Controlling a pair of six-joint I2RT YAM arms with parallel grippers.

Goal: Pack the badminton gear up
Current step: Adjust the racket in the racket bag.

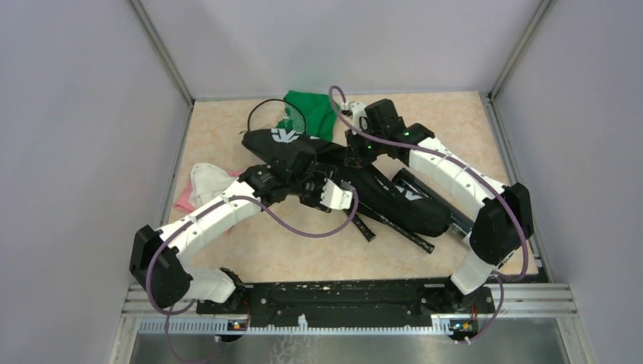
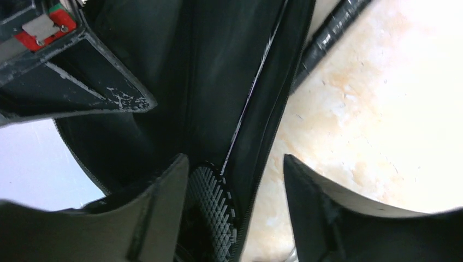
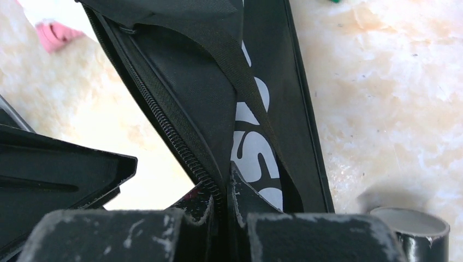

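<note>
The right claw (image 3: 224,191) is pinched together on the zippered edge of the long black fabric racket bag (image 1: 394,193) with white lettering. The zip teeth run straight down into its closed fingertips (image 3: 248,199), and a flap of the fabric rises from the grip. The left claw (image 2: 235,162) stands with its fingers (image 2: 158,213) apart and holds nothing. The bag's zip edge passes between them, and whether the inner finger brushes the fabric is hard to tell from this close. In the open mouth beside that finger a patch of gridded racket strings (image 2: 213,213) shows inside the bag.

From above, the bag lies slantwise across the beige marbled tabletop (image 1: 227,227), with both claws over its middle, the left (image 1: 334,196) nearer the bases and the right (image 1: 356,155) just beyond it. A thin black racket hoop (image 1: 274,117) sticks out past the bag's far left end, its strings partly over a crumpled green cloth (image 1: 315,114). What look like two slim black racket handles (image 1: 413,239) poke out on the bag's near side. A long black cylindrical tube (image 1: 415,186) lies along the bag's right side, close against it. Its open round end (image 3: 412,224) shows at the lower right of the right wrist view. A bundle of white and pink cloths (image 1: 203,186) sits at the left, beside the left arm.
</note>
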